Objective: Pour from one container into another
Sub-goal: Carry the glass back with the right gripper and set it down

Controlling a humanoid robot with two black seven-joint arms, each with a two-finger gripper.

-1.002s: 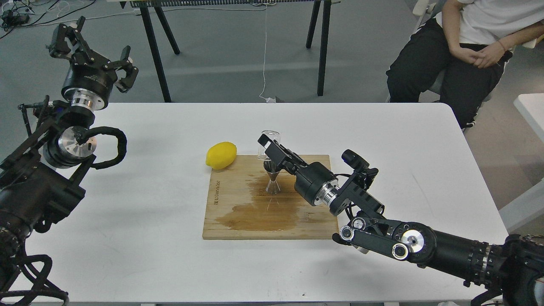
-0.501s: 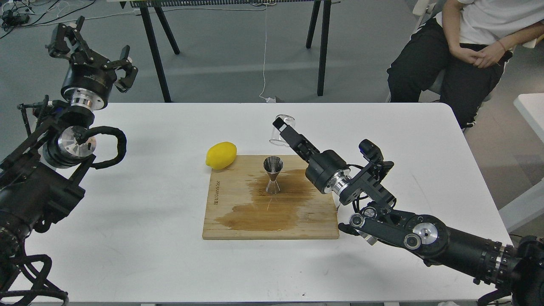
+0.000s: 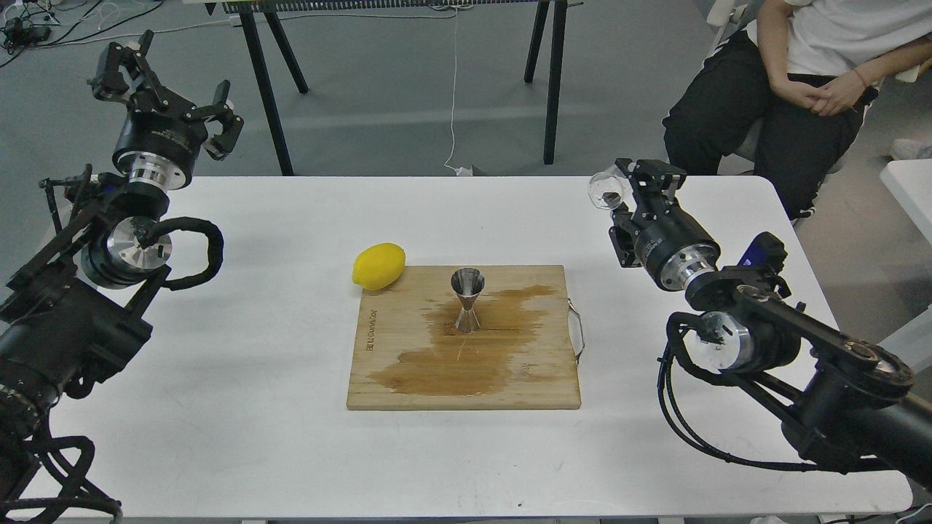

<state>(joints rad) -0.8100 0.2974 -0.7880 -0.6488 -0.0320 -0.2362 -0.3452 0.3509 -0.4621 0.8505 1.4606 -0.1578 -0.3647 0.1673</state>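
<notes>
Clear glass cup [image 3: 606, 191] held tilted aloft far right; steel jigger [image 3: 467, 299] upright on wet board [image 3: 466, 378].

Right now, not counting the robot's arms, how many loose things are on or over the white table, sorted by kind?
Fruit: 1, the lemon
Boards: 1, the wooden cutting board, wet with a brown spill
Metal measures: 1, the steel jigger, upright on the board
Glassware: 1, the clear glass cup, held in the right gripper
Total: 4

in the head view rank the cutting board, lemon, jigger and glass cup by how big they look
1. wooden cutting board
2. lemon
3. steel jigger and clear glass cup look about alike; the cup, held in the right end effector, is partly hidden, so no ranking.
</notes>
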